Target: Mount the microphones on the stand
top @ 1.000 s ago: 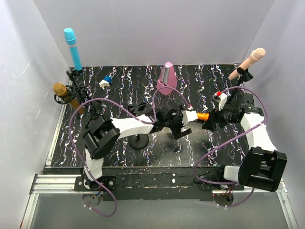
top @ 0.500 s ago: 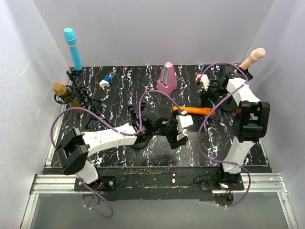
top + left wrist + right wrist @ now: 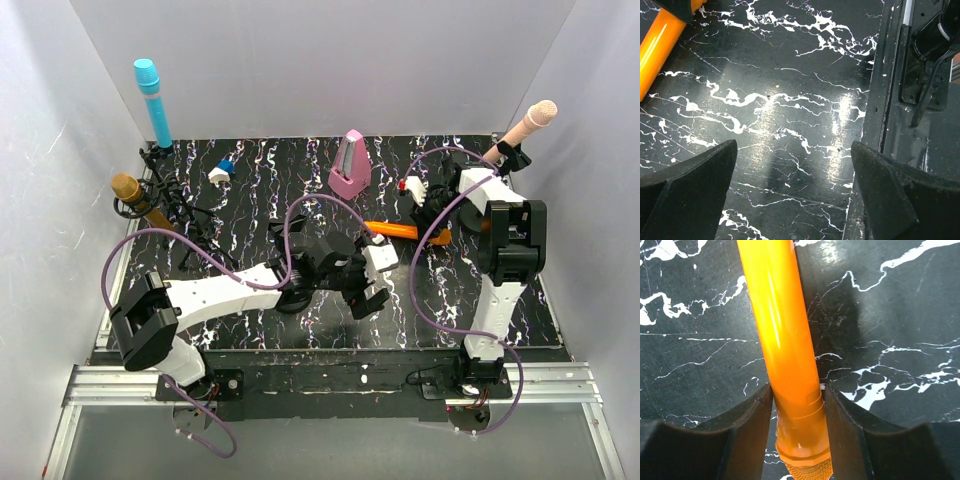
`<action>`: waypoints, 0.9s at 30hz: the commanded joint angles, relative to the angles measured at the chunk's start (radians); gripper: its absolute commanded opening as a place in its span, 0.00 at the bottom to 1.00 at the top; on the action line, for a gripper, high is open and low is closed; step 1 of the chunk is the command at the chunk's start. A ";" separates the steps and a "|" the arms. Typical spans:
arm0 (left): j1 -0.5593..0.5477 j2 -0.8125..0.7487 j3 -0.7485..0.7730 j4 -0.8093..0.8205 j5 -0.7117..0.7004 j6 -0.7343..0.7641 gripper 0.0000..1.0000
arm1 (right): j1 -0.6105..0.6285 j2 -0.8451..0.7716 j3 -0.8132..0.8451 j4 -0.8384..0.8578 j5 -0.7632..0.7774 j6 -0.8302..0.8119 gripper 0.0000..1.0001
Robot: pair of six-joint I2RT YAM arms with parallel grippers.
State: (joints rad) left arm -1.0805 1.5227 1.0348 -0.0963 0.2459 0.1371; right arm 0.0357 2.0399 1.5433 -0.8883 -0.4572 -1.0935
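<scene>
**Cyan-blue microphone** (image 3: 149,100): upright in a clip at the far-left corner of the desk (image 3: 260,185).

**Gold microphone** (image 3: 135,198): tilted, seated in the black stand (image 3: 176,196) just below the cyan one.

**Left gripper** (image 3: 375,285): near the desk's middle, fingers (image 3: 690,195) released and spread wide over bare marbled surface, holding nothing.

**Pink metronome** (image 3: 349,165): far middle, apart from both arms.

**Orange microphone** (image 3: 395,229): lying flat on the desk, right of centre, not yet on any stand.

**Right gripper** (image 3: 799,392): fingers (image 3: 747,435) set against both sides of the orange body, just behind its mesh head. This is a grasp, though how firm it is cannot be told.

**Pale pink-beige microphone** (image 3: 527,124): angled upward in a clip at the far-right corner.

**Step in hand:** pick-up of the orange microphone, seemingly the last of four.

**Next move calls for:** a secure hold, a level lift off the desk, carriage to a free clip, then the body aligned with the clip's mouth and pressed in.
</scene>
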 commanded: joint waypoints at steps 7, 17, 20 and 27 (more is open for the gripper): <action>-0.016 -0.073 -0.025 0.053 -0.028 -0.164 0.98 | 0.029 -0.116 -0.231 0.100 0.084 -0.092 0.28; -0.038 -0.170 -0.065 0.044 -0.023 -0.269 0.98 | 0.029 -0.375 -0.492 0.126 -0.018 -0.138 0.08; -0.038 -0.229 -0.093 0.024 -0.030 -0.324 0.98 | 0.030 -0.512 -0.596 0.126 -0.066 -0.201 0.07; -0.036 -0.217 -0.055 -0.054 0.001 -0.531 0.98 | 0.065 -0.811 -0.778 0.084 -0.118 -0.381 0.05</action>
State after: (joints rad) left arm -1.1149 1.2919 0.9428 -0.0864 0.2256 -0.2539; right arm 0.0734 1.3594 0.8196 -0.7708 -0.5091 -1.3453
